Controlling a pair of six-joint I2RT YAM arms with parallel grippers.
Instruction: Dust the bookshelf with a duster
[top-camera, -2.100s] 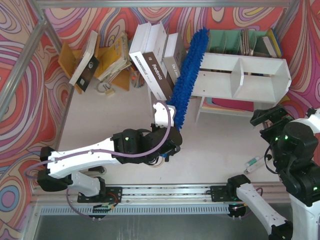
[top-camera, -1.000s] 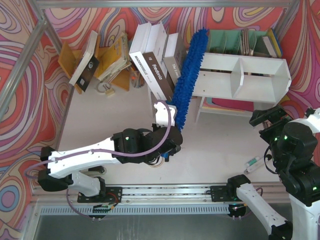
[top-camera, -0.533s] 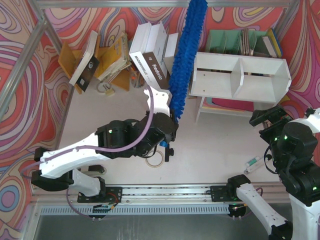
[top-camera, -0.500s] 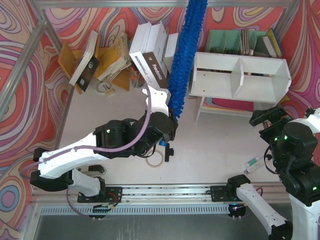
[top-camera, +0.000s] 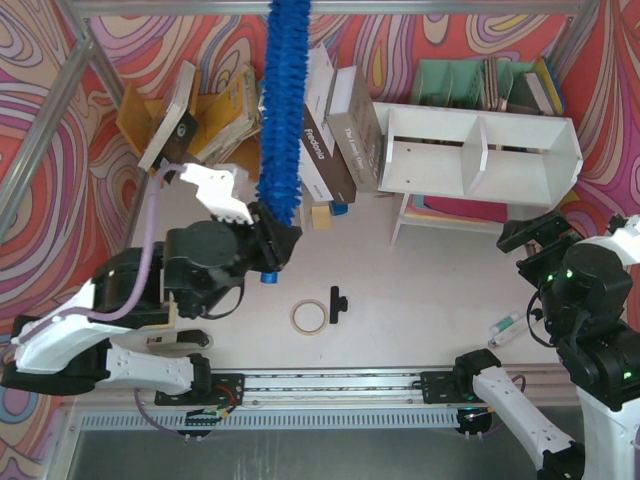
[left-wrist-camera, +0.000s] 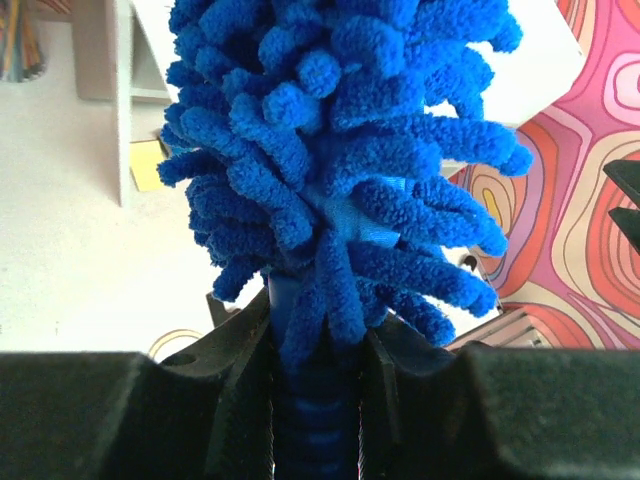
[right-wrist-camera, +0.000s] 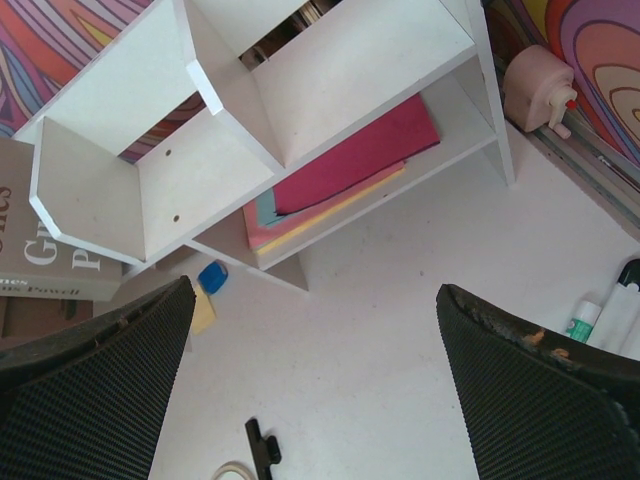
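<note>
The bookshelf (top-camera: 480, 150) stands at the far right, its open side facing the arms. The duster (top-camera: 285, 110) stands upright well left of it, before the books (top-camera: 345, 125), its handle clamped in the left gripper (top-camera: 272, 240). The right gripper (top-camera: 540, 232) gapes wide, holding nothing.

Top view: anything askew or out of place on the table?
Yes. The large books lean tilted against the bookshelf's left end rather than standing upright. A tape roll and a black clip lie loose on the tabletop. The duster, in the left gripper, sits left of the shelf, not touching it.
</note>
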